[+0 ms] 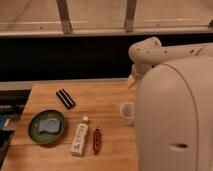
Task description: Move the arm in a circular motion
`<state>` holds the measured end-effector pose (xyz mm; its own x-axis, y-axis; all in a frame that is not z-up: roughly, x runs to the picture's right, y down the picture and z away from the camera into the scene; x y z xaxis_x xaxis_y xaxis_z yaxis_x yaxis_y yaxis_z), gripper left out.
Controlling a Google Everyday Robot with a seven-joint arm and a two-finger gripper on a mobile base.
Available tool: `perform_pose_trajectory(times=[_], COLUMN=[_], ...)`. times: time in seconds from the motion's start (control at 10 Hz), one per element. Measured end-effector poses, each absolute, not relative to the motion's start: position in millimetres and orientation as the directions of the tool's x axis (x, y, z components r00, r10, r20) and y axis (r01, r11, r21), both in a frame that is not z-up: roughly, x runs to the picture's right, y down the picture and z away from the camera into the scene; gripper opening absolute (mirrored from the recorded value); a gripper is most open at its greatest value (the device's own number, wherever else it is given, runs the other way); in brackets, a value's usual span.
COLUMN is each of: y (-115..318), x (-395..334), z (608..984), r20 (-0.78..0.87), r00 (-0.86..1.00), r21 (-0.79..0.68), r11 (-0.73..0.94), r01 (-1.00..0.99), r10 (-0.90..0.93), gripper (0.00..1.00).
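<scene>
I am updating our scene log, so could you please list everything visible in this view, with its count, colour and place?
table: one, light wood, lower left and centre of the view
flat bar: one, black, far left part of the table, lying diagonally
plate: one, green, near left of the table
pad: one, blue-grey, on the plate
bottle: one, white, lying on the table right of the plate
small oblong item: one, reddish brown, lying just right of the bottle
cup: one, pale, upright at the table's right side
robot body: one, cream-white, fills the right foreground
arm: one, cream-white, upper right, bent downward
claw: one, yellowish tan, at the arm's tip, above the table's far right edge, beyond the cup
</scene>
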<state>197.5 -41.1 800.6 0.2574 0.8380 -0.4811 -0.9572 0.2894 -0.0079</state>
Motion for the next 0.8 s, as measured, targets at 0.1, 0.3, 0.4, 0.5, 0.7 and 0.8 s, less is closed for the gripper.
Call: perform_pose_trajectory(times=[0.1, 0.3, 0.4, 0.5, 0.7, 0.8], y=[-51, -70, -75, -79, -70, -58], x=[195, 166, 150, 123, 79, 60], z=[809, 826, 829, 832, 823, 810], r20=[-0.481, -0.476, -0.474, -0.468, -0.451, -0.435], r00=[0.259, 0.293, 0.313, 0.352, 0.438, 0.484], r21=[-0.006, -0.026, -0.042, -0.075, -0.153, -0.195], r11=[0.292, 0.319, 0.334, 0.360, 0.416, 0.445], r01=[-0.956, -0.947, -0.942, -0.930, -0.897, -0.874], r10=[0.838, 0.829, 0.823, 0.811, 0.778, 0.759], gripper=[0.76, 0.76, 0.76, 0.76, 0.76, 0.76])
